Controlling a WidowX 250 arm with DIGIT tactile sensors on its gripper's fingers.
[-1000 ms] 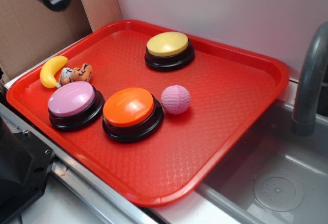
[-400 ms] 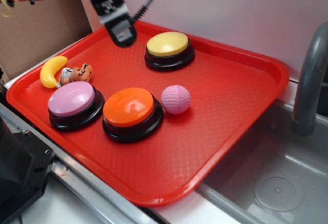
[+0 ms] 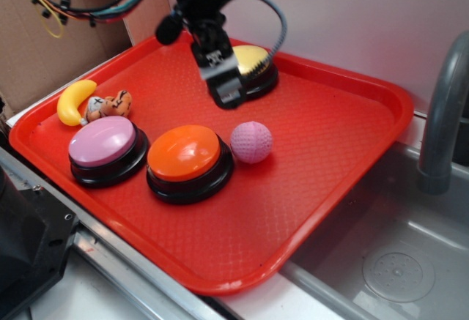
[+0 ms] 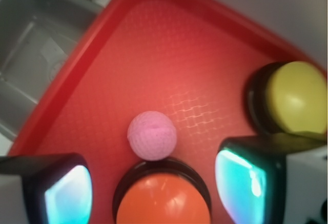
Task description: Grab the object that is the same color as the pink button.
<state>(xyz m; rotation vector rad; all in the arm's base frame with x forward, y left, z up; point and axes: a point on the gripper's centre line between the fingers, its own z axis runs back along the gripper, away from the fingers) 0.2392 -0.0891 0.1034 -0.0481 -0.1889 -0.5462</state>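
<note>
While claw [image 3: 226,94] hovers, pink ball [image 3: 251,142] sits w/ tray [image 3: 322,159].

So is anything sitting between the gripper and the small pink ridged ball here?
Nothing visible. The gripper hangs open above the red plastic tray, up beside the yellow-topped button. The small pink ridged ball lies uncovered below it, close beside the orange-topped button, which could crowd one finger.
</note>
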